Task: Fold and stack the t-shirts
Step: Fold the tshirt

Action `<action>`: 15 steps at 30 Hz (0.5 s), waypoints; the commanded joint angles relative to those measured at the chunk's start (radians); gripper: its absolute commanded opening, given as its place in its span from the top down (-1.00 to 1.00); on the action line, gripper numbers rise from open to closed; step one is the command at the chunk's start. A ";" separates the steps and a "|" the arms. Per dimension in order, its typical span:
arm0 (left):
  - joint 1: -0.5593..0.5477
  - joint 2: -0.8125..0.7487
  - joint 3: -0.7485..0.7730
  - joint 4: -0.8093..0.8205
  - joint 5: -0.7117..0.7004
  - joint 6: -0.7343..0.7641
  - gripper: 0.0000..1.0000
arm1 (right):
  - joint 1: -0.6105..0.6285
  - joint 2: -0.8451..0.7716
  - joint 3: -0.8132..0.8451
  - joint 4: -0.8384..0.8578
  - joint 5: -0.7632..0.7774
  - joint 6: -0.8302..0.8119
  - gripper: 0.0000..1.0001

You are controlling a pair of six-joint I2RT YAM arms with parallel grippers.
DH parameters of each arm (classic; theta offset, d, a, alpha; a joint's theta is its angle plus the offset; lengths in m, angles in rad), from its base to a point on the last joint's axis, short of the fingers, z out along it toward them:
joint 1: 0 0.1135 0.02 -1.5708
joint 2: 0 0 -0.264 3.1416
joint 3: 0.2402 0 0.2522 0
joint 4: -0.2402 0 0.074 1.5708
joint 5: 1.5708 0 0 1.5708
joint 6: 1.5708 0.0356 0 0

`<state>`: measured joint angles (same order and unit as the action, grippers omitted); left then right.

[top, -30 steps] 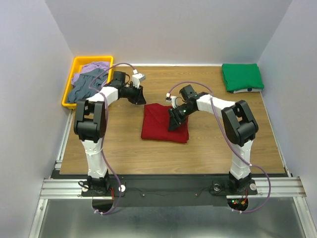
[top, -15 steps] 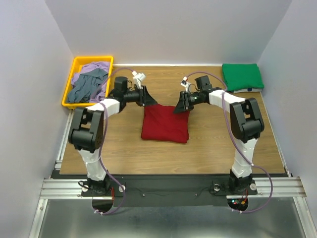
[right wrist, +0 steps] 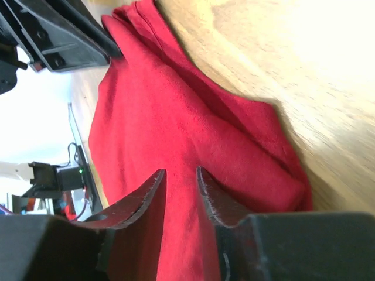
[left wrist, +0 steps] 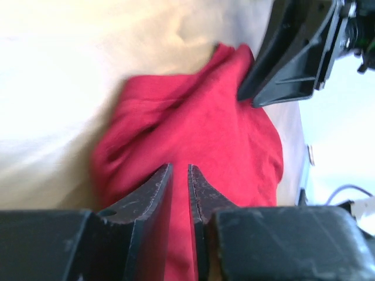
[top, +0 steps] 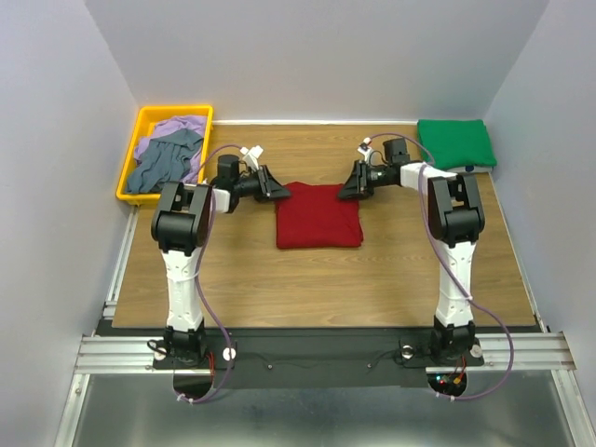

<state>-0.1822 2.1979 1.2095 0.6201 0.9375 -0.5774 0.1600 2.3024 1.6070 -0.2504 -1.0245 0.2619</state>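
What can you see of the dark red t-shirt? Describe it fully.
The dark red t-shirt is soft plain cloth, folded into a rough square with bunched edges. It lies flat on the wooden table, between the arms. The left gripper is part open at its far left corner, the right gripper at its far right corner.

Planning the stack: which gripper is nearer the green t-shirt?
Right. The right gripper at the red t-shirt's right corner, towards the green t-shirt; the left gripper at its left corner.
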 commanded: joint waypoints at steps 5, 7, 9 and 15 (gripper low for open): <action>0.021 -0.331 -0.103 0.013 0.084 0.037 0.37 | 0.003 -0.259 -0.148 0.045 -0.031 0.052 0.24; -0.016 -0.412 -0.189 0.016 0.087 0.037 0.36 | 0.010 -0.322 -0.209 0.053 -0.055 0.068 0.20; -0.049 -0.444 -0.258 0.015 0.084 0.036 0.35 | 0.036 -0.346 -0.287 0.057 -0.063 0.077 0.17; -0.114 -0.331 -0.338 0.017 0.078 0.068 0.35 | 0.058 -0.265 -0.392 0.057 -0.046 0.030 0.18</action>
<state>-0.2928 1.7599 0.9298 0.6601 0.9974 -0.5457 0.2134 1.9636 1.2701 -0.2005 -1.0672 0.3122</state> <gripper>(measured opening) 0.320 0.415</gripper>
